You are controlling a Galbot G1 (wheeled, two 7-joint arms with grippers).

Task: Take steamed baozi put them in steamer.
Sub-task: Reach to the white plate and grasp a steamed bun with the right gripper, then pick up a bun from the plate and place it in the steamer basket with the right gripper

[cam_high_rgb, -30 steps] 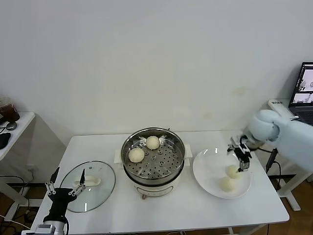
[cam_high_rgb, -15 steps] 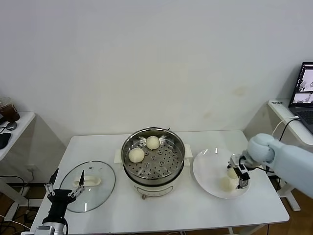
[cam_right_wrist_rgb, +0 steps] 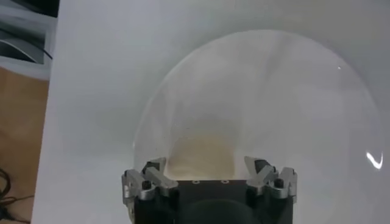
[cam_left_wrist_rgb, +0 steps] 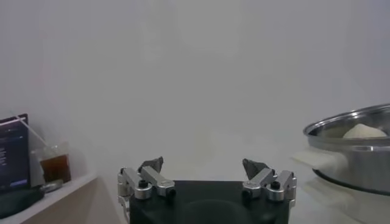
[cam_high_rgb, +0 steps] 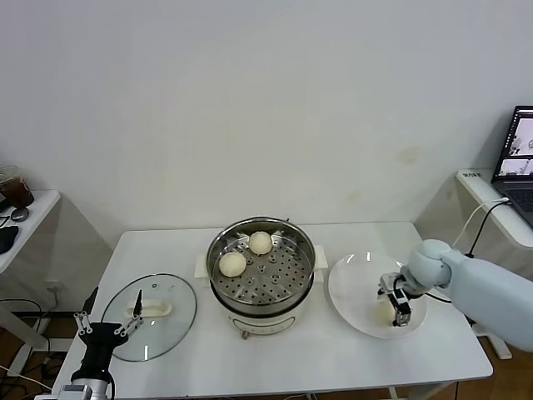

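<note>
Two cream-white baozi (cam_high_rgb: 232, 263) (cam_high_rgb: 261, 242) lie on the perforated tray of the steel steamer (cam_high_rgb: 262, 301) at the table's middle. My right gripper (cam_high_rgb: 396, 303) is low over the white plate (cam_high_rgb: 354, 283), open, with its jaws on either side of a baozi (cam_right_wrist_rgb: 200, 155) without closing on it. In the head view only a sliver of that baozi (cam_high_rgb: 384, 315) shows beside the gripper. A second baozi on the plate is hidden. My left gripper (cam_high_rgb: 107, 327) is parked open at the table's front left; its wrist view (cam_left_wrist_rgb: 203, 164) shows the steamer (cam_left_wrist_rgb: 359, 152) far off.
A round glass lid (cam_high_rgb: 154, 312) with a white handle lies flat left of the steamer, under my left gripper. A laptop (cam_high_rgb: 518, 158) stands on a side desk at the right. A side table with a drink cup (cam_high_rgb: 15, 190) is at the far left.
My right gripper has come down from above the plate's far right part and moved nearer, and now straddles a baozi on the plate. The left arm has not moved.
</note>
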